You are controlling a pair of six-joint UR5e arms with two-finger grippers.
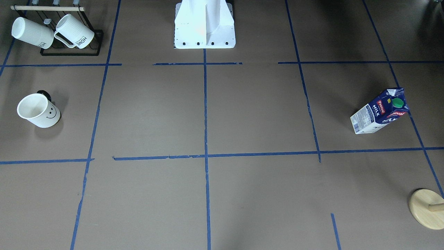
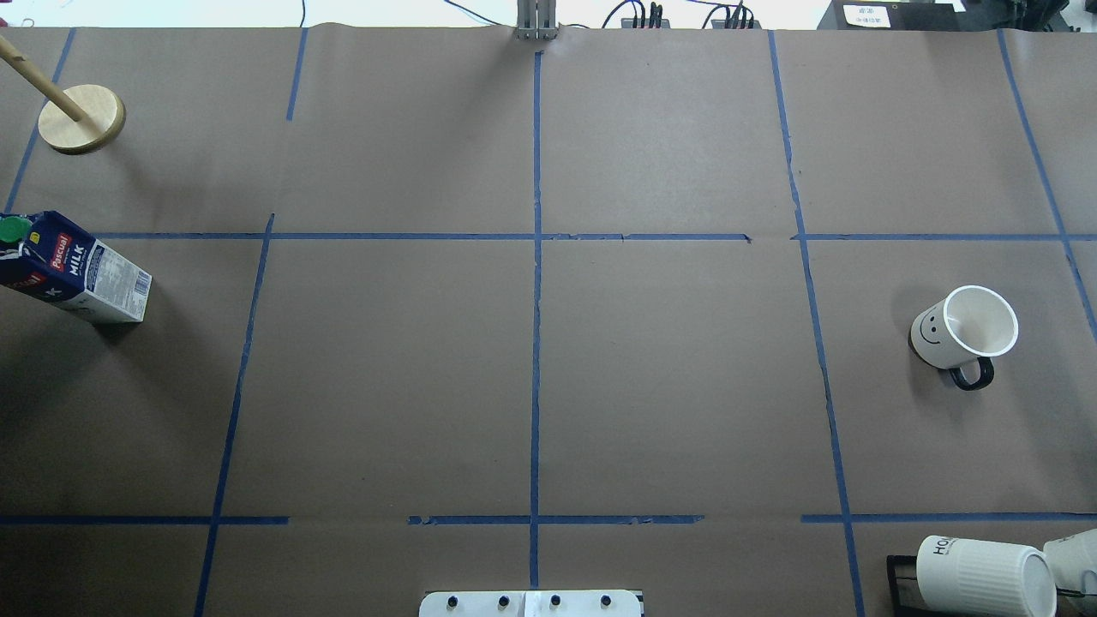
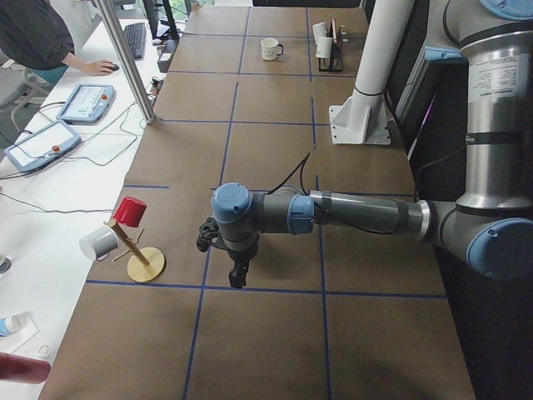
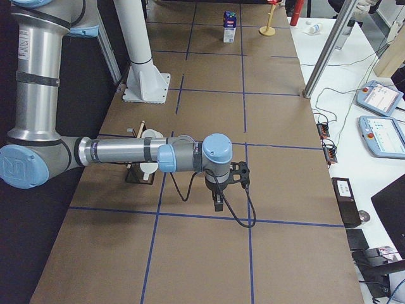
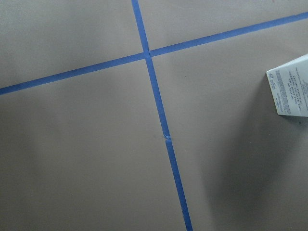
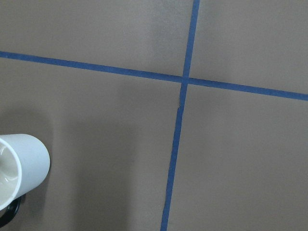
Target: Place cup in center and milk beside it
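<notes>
The cup [image 1: 39, 111] is white with a black smiley face and black handle. It stands on the robot's right side of the table [image 2: 964, 330], and its rim shows in the right wrist view [image 6: 21, 166]. The milk [image 1: 380, 111], a dark blue Pascual carton with a green cap, stands on the robot's left side [image 2: 73, 270]; its white panel shows in the left wrist view [image 5: 291, 86]. The center [image 2: 536, 236] is a bare tape crossing [image 1: 205, 156]. The left gripper [image 3: 238, 282] and right gripper [image 4: 218, 205] hang above the table near these things; I cannot tell whether they are open.
A black rack with ribbed white "HOME" mugs [image 1: 55, 31] stands at the robot's near right corner [image 2: 986, 574]. A wooden mug tree [image 2: 81, 118] stands at the far left [image 1: 426, 208]. The white robot base [image 1: 204, 24] is at the table's near edge.
</notes>
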